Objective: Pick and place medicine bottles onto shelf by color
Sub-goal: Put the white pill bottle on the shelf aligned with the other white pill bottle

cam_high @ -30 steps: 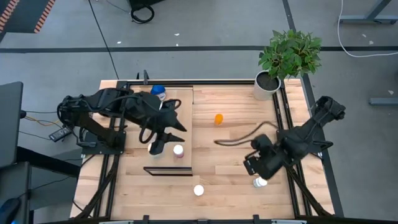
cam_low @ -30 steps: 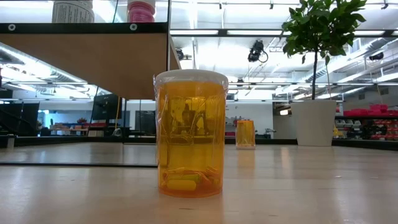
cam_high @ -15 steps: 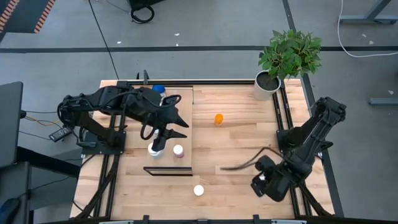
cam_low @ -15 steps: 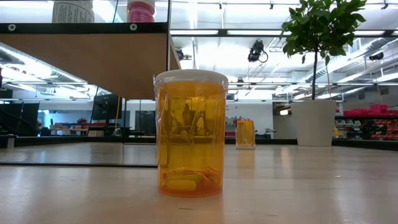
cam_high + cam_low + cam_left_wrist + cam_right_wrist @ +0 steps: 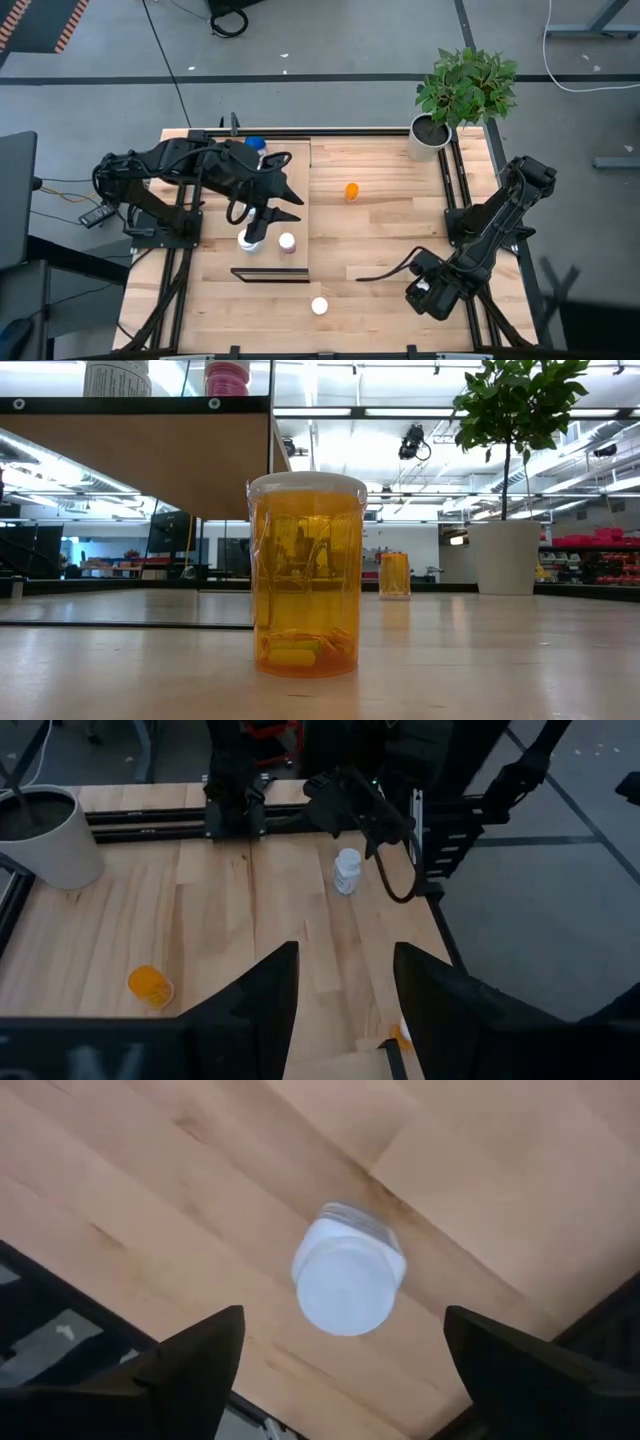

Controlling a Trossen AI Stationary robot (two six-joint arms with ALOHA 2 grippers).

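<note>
My black claw (image 5: 340, 1355) frames a white bottle (image 5: 348, 1280) on pale wood planks (image 5: 200, 1170). Lower centre, an orange bottle (image 5: 306, 575) has a white cap.

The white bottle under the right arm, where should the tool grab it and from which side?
Take the white bottle around its body just below the cap, coming straight down from above. It stands upright on the table, cap facing up, and the right tool already hangs over it with its fingers wide apart on either side.
</note>
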